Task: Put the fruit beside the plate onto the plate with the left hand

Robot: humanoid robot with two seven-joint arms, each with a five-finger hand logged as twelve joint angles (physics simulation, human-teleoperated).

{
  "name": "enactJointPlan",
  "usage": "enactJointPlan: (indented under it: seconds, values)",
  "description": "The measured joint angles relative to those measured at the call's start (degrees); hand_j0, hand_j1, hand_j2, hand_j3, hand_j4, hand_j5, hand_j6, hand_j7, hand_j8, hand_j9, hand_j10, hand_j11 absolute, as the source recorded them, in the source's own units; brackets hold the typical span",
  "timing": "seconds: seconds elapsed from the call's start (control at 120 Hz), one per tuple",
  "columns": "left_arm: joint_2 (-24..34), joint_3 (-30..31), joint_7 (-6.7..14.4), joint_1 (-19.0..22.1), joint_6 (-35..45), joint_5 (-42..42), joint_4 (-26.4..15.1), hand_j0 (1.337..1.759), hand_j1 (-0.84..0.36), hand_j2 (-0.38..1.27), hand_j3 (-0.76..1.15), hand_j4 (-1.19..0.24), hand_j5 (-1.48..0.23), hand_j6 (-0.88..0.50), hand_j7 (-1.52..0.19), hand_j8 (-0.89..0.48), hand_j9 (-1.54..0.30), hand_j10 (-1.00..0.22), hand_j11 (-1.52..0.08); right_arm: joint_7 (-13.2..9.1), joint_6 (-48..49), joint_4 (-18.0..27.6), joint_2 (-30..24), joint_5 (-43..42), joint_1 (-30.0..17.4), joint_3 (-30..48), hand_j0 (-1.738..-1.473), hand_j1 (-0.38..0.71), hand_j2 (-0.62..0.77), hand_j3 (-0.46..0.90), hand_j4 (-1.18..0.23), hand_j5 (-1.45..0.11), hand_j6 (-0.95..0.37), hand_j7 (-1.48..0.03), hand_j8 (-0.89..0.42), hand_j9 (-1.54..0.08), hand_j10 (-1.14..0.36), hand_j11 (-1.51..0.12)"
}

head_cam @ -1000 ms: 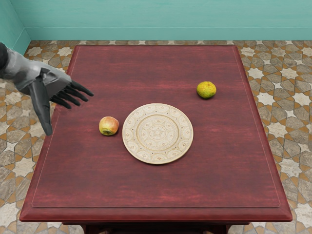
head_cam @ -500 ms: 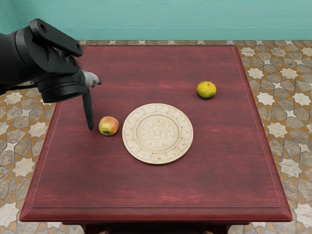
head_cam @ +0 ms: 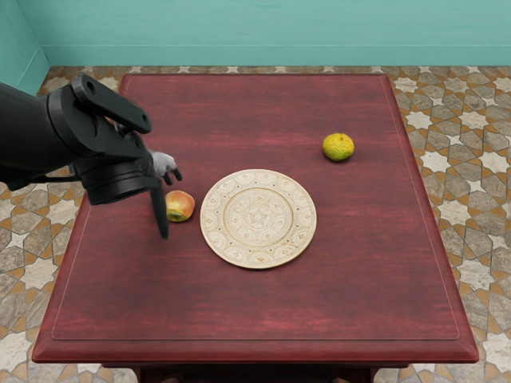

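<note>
1. We are swinging our dark left hand (head_cam: pixel 162 179) in closer toward the cream patterned round plate (head_cam: pixel 258 217), reaching the red-yellow apple (head_cam: pixel 182 206).
2. The apple is lying just left of the plate; our fingers (head_cam: pixel 160 214) are hanging apart, gripping nothing yet.

1 head view slants down over the whole table (head_cam: pixel 263 319) toward the wall (head_cam: pixel 279 32)

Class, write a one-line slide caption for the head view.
Left hand hovers by the red-yellow apple beside the patterned beige plate; a green-yellow citrus fruit sits apart.
</note>
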Motion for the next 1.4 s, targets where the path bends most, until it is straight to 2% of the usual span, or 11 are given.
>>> enactJointPlan:
  seconds: [0.15,0.25,0.492,0.9,1.142,1.4]
  values:
    - [0.0,-0.2,-0.1,0.9,5.3,0.0,0.0,1.658,0.1,0.04,0.0,-0.21,-0.27,-0.21,-0.27,-0.21,-0.27,-0.21,-0.27,0.0,0.0,0.0,0.0,0.0,0.0,0.0,-1.658,-0.32,0.0,0.0,-0.02,-0.03,-0.02,-0.03,-0.02,-0.03,-0.02,-0.03]
    - [0.0,-1.3,-0.2,3.2,8.5,0.1,0.0,1.658,0.08,0.04,0.0,-0.22,-0.29,-0.22,-0.29,-0.22,-0.29,-0.22,-0.29,0.0,0.0,0.0,0.0,0.0,0.0,0.0,-1.658,-0.32,0.0,0.0,-0.02,-0.03,-0.02,-0.03,-0.02,-0.03,-0.02,-0.03]
    - [0.0,-3.0,-0.1,4.4,15.5,0.2,0.0,1.658,0.06,0.05,0.0,-0.24,-0.31,-0.24,-0.31,-0.24,-0.31,-0.24,-0.31,0.0,0.0,0.0,0.0,0.0,0.0,0.0,-1.658,-0.32,0.0,0.0,-0.02,-0.03,-0.02,-0.03,-0.02,-0.03,-0.02,-0.03]
    - [0.0,-5.4,-0.1,5.8,16.5,0.4,-0.2,1.658,0.06,0.05,0.0,-0.24,-0.32,-0.24,-0.32,-0.24,-0.32,-0.24,-0.32,0.0,0.0,0.0,0.0,0.0,0.0,0.0,-1.658,-0.32,0.0,0.0,-0.02,-0.03,-0.02,-0.03,-0.02,-0.03,-0.02,-0.03]
    - [0.0,-5.6,0.0,6.5,16.6,1.0,-0.2,1.658,-0.03,0.06,0.0,-0.31,-0.41,-0.32,-0.41,-0.32,-0.41,-0.31,-0.41,0.0,0.0,0.0,0.0,0.0,0.0,0.0,-1.658,-0.32,0.0,0.0,-0.02,-0.03,-0.02,-0.03,-0.02,-0.03,-0.02,-0.03]
    - [0.0,-5.5,0.1,7.8,16.7,6.5,-0.2,1.658,-0.06,0.07,0.0,-0.34,-0.44,-0.34,-0.44,-0.34,-0.44,-0.34,-0.44,0.0,0.0,0.0,0.0,0.0,0.0,0.0,-1.658,-0.32,0.0,0.0,-0.02,-0.03,-0.02,-0.03,-0.02,-0.03,-0.02,-0.03]
